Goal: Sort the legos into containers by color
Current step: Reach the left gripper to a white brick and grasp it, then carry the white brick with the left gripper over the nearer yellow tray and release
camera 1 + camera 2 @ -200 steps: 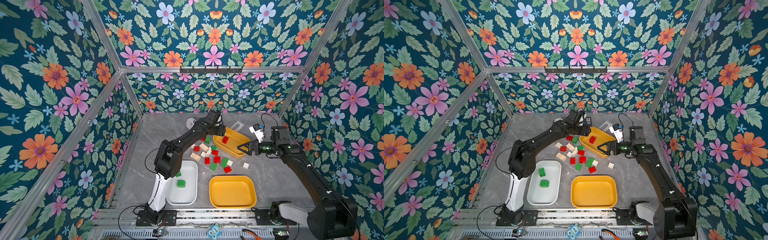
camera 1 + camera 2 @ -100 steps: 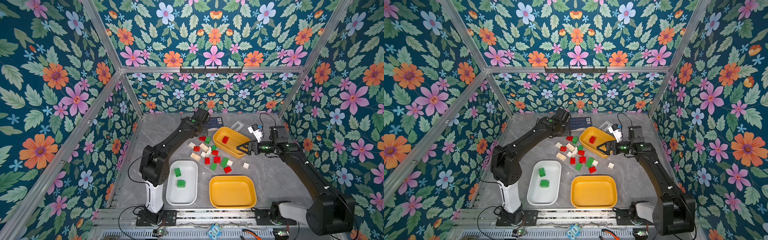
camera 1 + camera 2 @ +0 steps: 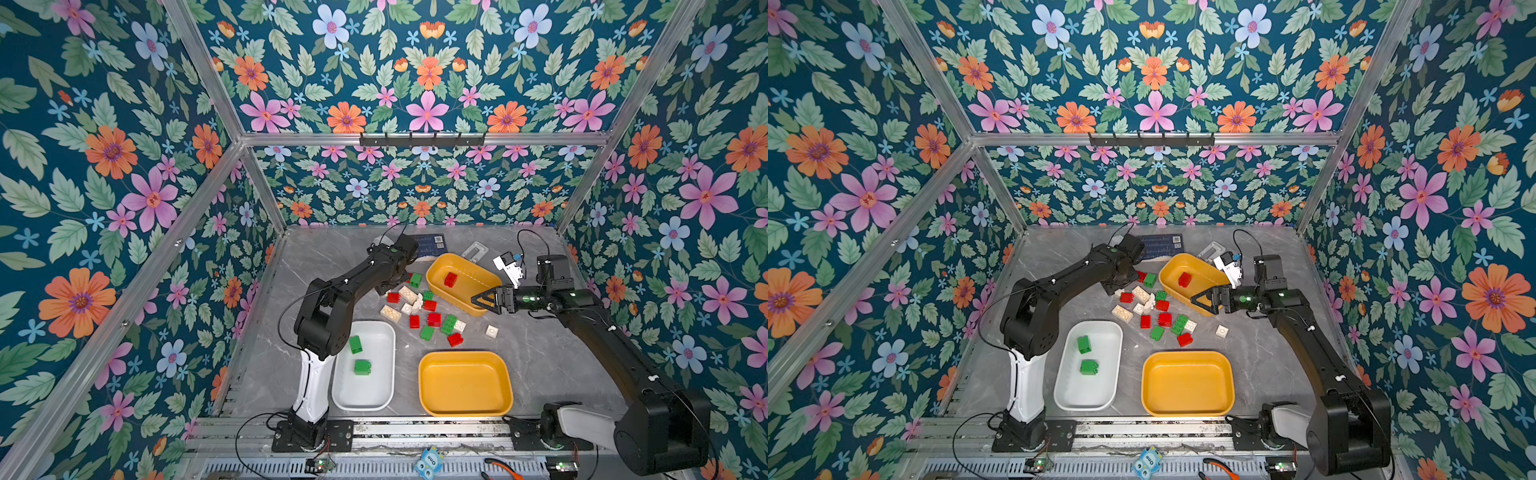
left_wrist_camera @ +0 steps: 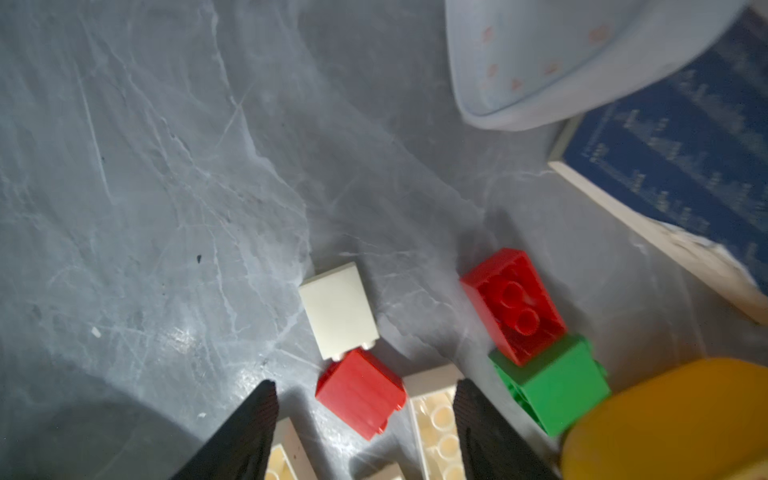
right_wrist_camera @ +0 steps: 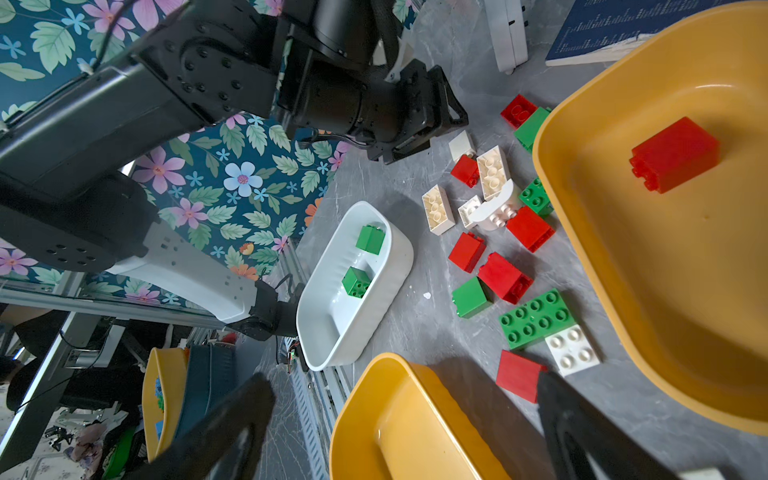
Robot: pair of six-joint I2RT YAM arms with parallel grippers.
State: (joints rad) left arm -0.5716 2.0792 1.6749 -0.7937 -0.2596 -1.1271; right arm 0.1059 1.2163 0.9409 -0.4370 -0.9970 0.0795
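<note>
Red, green and cream legos [image 3: 424,309] lie scattered on the grey table between the containers. My left gripper [image 4: 365,385] hangs low over the pile's far left end [image 3: 384,286], open, with a red brick [image 4: 359,392] and a cream oblong brick [image 4: 436,419] between its fingers, neither gripped. My right gripper [image 3: 475,300] hovers open and empty by the near rim of the far yellow tub [image 3: 469,291], which holds one red brick [image 3: 450,279]. The white tub [image 3: 382,399] holds two green bricks [image 3: 355,345]. Nothing lies in the near yellow tub [image 3: 465,384].
A dark card with a QR code [image 3: 428,245] and a white rounded gadget [image 4: 540,54] lie at the back, close to my left gripper. A small grey holder [image 3: 475,251] sits behind the far tub. Floral walls enclose the table; a metal rail [image 3: 415,432] runs along the front.
My left arm has swung its elbow to the left, and its gripper has come down over the pile's far left end with the jaws a little narrower. The right arm has hardly moved.
</note>
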